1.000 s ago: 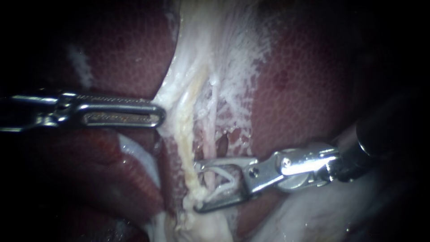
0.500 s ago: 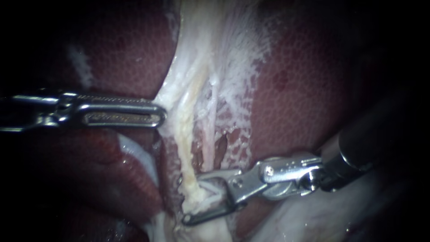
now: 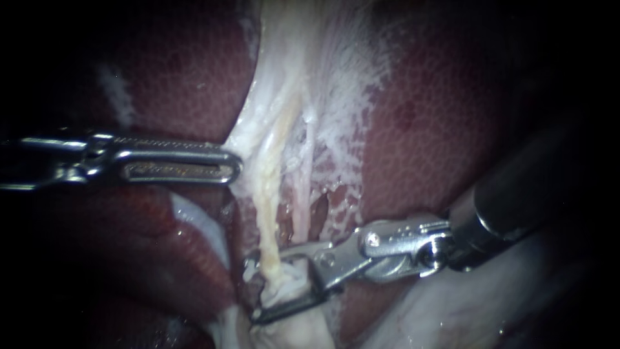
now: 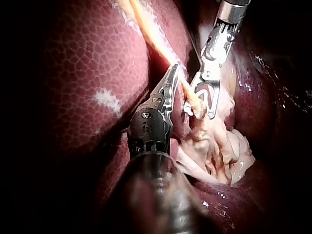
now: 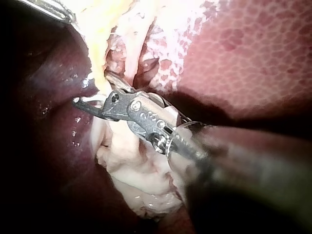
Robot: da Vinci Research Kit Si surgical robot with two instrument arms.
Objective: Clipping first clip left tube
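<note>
Left instrument (image 3: 232, 169): jaws pressed together, tip against pale tissue (image 3: 252, 129). We count two instruments, two tubes. Left tube (image 3: 268, 213), yellowish, runs near upright, thinner right tube (image 3: 301, 194) just beside; its low end sits between right instrument's (image 3: 253, 291) wide-apart jaws.

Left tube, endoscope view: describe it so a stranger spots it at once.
Across the dark red liver runs a white band of tissue. Two thin tubes run down it; the left tube is the yellowish one, thicker than the pink tube beside it, its lower end between the open jaws of the right instrument.
</note>
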